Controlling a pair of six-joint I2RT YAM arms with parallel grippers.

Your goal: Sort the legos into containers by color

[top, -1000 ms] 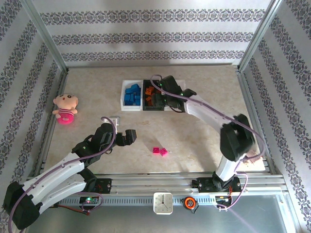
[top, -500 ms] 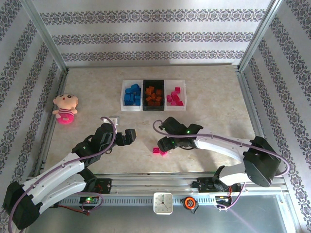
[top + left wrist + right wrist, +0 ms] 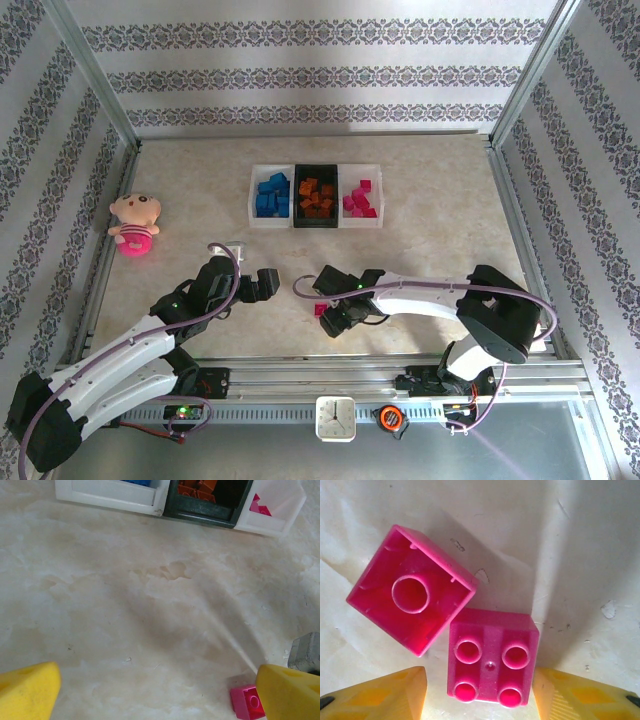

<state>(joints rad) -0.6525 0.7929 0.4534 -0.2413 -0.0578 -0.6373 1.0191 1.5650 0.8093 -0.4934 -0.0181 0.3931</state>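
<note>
Right wrist view: the studs-up pink brick (image 3: 492, 655) is lying flat on the desk (image 3: 580, 555). A second pink brick (image 3: 412, 587), overturned with its hollow underside facing up, is touching its upper left corner. The right end effector (image 3: 479, 697) is straddling the studs-up brick with its yellow fingers (image 3: 375, 692) apart. The right finger is sitting just beside the brick's edge and a gap is showing on the left, so nothing is being gripped yet. For a sound pick, the end effector should probably be centred so that both pads meet the flat sides together. The left finger should stay clear of the overturned neighbour, which could otherwise be dragged or wedged. A straight lift is then advisable. In the top external view the pair is lying near the front middle of the desk, well apart from the row of containers at the far side. There the right white bin (image 3: 379, 200) is holding pink bricks, the black bin (image 3: 315, 226) orange ones and the left white bin (image 3: 251, 200) blue ones. One second earlier the right arm was reaching over the black and right-hand bins. Half a second earlier it was arriving beside the pair, and now it is sitting over them. The left end effector (image 3: 262, 283) is staying wide open and empty, in the same place, left of the pair.
</note>
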